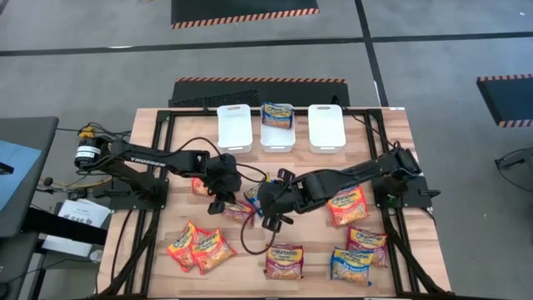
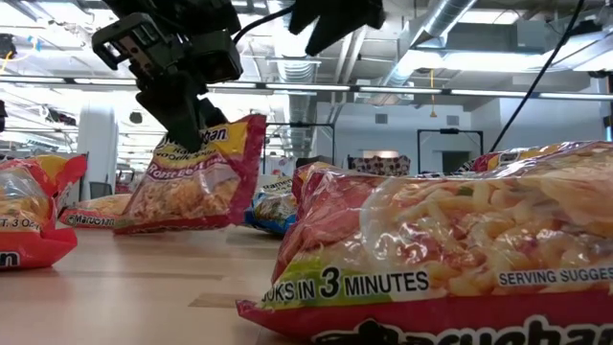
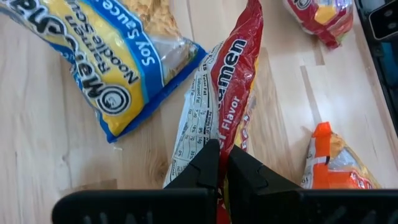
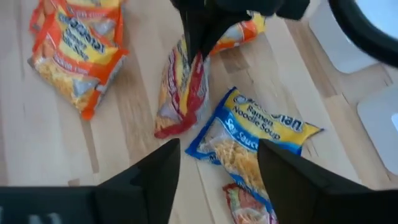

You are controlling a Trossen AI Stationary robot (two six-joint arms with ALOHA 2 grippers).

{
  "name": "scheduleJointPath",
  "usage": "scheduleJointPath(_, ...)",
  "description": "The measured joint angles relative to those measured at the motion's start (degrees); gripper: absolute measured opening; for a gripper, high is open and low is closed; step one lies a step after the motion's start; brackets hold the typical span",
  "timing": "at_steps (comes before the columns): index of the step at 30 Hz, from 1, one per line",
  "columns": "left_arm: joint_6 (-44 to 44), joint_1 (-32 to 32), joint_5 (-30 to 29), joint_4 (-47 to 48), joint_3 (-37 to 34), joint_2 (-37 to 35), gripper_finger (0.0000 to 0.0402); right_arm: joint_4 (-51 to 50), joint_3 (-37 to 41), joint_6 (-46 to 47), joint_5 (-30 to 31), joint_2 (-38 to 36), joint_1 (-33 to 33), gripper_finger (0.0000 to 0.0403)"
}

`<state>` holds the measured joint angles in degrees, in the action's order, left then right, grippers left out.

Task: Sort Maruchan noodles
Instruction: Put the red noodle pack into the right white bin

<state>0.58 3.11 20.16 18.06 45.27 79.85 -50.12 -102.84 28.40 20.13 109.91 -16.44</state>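
Left gripper (image 3: 222,163) fingers pinched tight on the edge of a dark red noodle packet (image 3: 227,99), which hangs below them, lifted off the table (image 1: 391,142) in the low view. Just beside those fingers lies a blue packet (image 3: 118,68), and a little farther out an orange one (image 3: 329,163).

Right gripper (image 4: 217,165) hovers close by with fingers spread wide and nothing between them; the blue packet sits right under them.

Farther out, loose packets are scattered over the near half of the table: an orange pair (image 1: 200,247), a red one (image 1: 284,261), a blue one (image 1: 350,267), more at (image 1: 347,206) and (image 1: 367,241).

Well beyond both grippers stand three white tubs; only the middle tub (image 1: 276,140) holds a packet, the left tub (image 1: 234,129) and right tub (image 1: 326,127) look bare.

Judgement: sorting has barely begun, one packet binned, one in hand, nearly all the rest to go.
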Motion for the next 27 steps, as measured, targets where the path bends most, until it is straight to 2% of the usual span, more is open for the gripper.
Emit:
scheduleJointPath(6, 0.00, 0.00, -0.04, -0.11, 0.00, 0.00, 0.0000, 4.21, -0.28, 0.03, -0.42, 3.49, 0.03, 0.0253)
scheduleJointPath(9, 0.02, 0.00, -0.02, -0.92, 0.00, 0.00, 0.0000, 1.82, 0.40, 0.77, 0.01, 5.10, -0.10, 0.0253)
scheduleJointPath(11, 0.09, 0.00, -0.02, -1.82, 0.00, 0.00, 0.0000, 6.82, -0.02, 1.47, -0.29, 6.37, -0.03, 0.0253)
scheduleJointPath(13, 0.07, 0.00, 0.00, -2.69, 0.00, 0.00, 0.0000, 4.36, 0.16, 1.48, -0.04, 6.59, 0.08, 0.0251)
scheduleJointPath(15, 0.17, 0.00, 0.09, -2.79, 0.00, 0.00, 0.0000, 6.70, 0.00, 1.49, 0.03, 7.67, 0.46, 0.0250)
scheduleJointPath(18, 0.20, 0.00, 0.07, -2.85, 0.00, 0.00, 0.0000, 4.48, 0.24, 1.44, 0.71, 8.30, 0.93, 0.0249)
scheduleJointPath(27, 0.04, 0.00, 0.14, -6.24, 0.03, -0.04, 0.0000, 6.15, 0.17, 0.11, -0.58, 10.97, 2.96, 0.0249)
